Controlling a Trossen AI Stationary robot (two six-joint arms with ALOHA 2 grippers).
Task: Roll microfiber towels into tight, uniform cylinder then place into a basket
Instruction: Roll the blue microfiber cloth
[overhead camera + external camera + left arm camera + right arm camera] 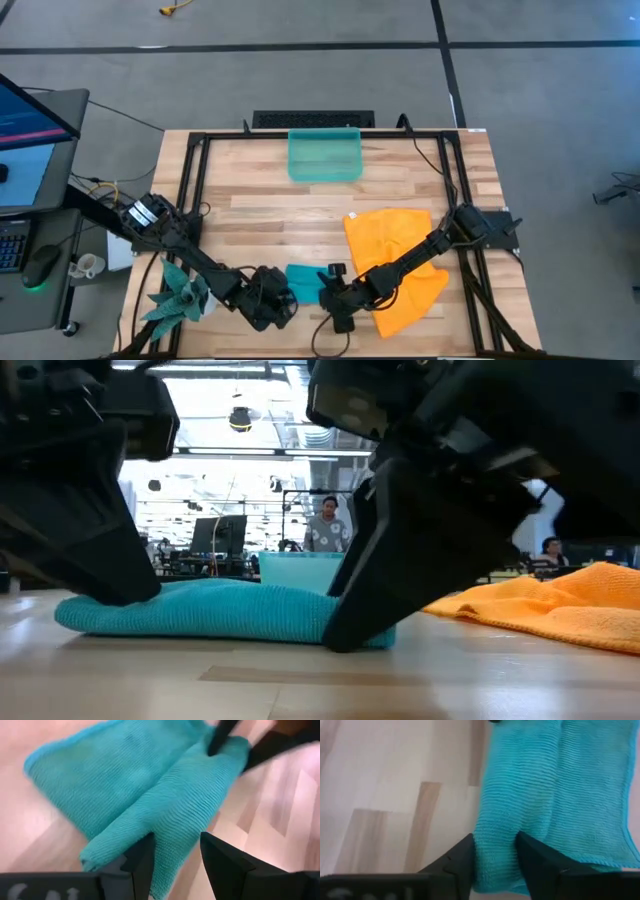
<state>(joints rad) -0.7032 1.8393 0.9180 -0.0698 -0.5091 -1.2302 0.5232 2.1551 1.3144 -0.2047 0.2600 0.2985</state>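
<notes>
The teal-blue towel (303, 282) lies bunched in a thick fold on the table near its front edge, also in the low view (220, 610). My left gripper (272, 300) is part open around the towel's left end. My right gripper (335, 295) is shut on its right end. The orange towel (400, 265) lies crumpled on the table to the right, under my right arm. The translucent teal-green basket (325, 155) stands empty at the table's far middle. My left gripper (177, 865), not yet shut, has a thick raised fold of the towel (172, 835) between its two fingers at the towel's left end, several layers. The fingers slant down and lie across the fold. The towel rests on the table. My right gripper (495, 865) pinches a thick raised fold of the towel (497, 830) between its two fingers at the towel's right end, several layers. The fingers slant down (360, 625) to the table. The towel rests on the table, slack.
A teal spiky plant figure (180, 295) lies at the table's near left corner beside my left arm. A dark frame (190, 190) runs along the table's sides. People show in the room beyond (325, 525). Bare wood lies between the basket and the towels.
</notes>
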